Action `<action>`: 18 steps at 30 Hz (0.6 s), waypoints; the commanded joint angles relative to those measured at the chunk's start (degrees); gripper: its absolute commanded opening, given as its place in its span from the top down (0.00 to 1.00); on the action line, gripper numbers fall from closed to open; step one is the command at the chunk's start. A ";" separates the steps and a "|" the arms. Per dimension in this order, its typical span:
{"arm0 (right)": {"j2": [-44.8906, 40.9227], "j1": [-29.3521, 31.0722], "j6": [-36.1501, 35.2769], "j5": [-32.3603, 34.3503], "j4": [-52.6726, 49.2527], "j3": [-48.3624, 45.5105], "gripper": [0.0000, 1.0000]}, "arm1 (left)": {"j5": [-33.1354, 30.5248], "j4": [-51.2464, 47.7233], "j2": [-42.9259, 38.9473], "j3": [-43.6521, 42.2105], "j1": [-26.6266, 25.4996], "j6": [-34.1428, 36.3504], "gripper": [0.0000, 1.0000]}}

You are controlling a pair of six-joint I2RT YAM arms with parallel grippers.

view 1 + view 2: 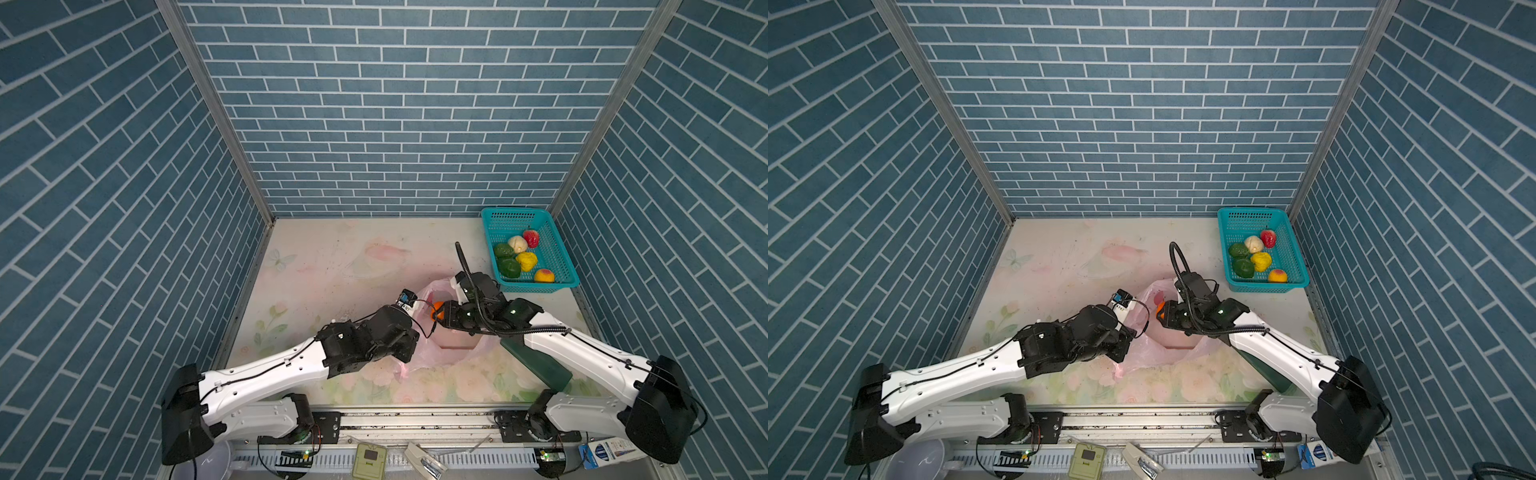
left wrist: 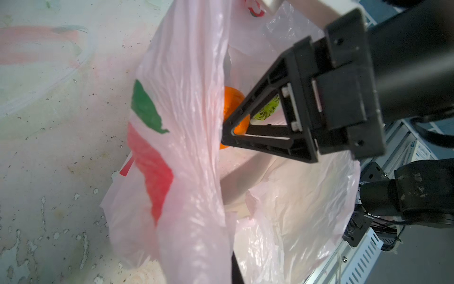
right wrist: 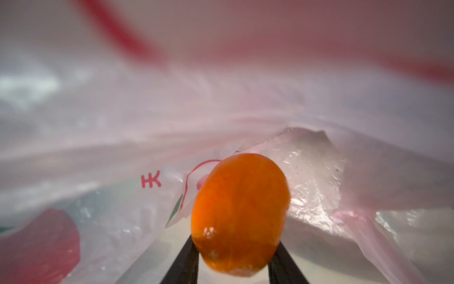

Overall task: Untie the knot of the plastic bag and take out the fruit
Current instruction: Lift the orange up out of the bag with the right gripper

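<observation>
1. My right claw [image 3: 235,242] grips the orange [image 3: 239,214] inside the open bag [image 1: 432,357], at table [image 1: 332,257] centre.
2. My left claw [image 2: 234,273] is pinched tight on the bag's 9 o'clock rim.
3. Basket [image 1: 536,286] at 1 o'clock holds six fruit [image 1: 526,260].

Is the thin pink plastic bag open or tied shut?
Open. The pink bag gapes wide; the right gripper is inside its mouth, holding a round orange fruit.

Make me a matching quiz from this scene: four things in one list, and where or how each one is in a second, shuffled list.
Things:
1 orange fruit
2 red fruit
3 bag
4 basket

Descriptions:
A teal plastic
B pink, lying open
C gripped by the right gripper
D in the basket

Pairs: 1-C, 2-D, 3-B, 4-A.
</observation>
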 commanded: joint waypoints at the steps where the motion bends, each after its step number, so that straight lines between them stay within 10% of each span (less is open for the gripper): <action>1: -2.40 0.97 -2.56 0.22 -6.80 1.89 0.58 | -1.21 -0.54 -0.81 -0.42 0.42 -0.77 1.00; 18: -8.88 -4.67 -4.37 1.56 -18.72 15.26 0.57 | -1.09 -1.57 -0.45 0.48 1.11 0.03 1.00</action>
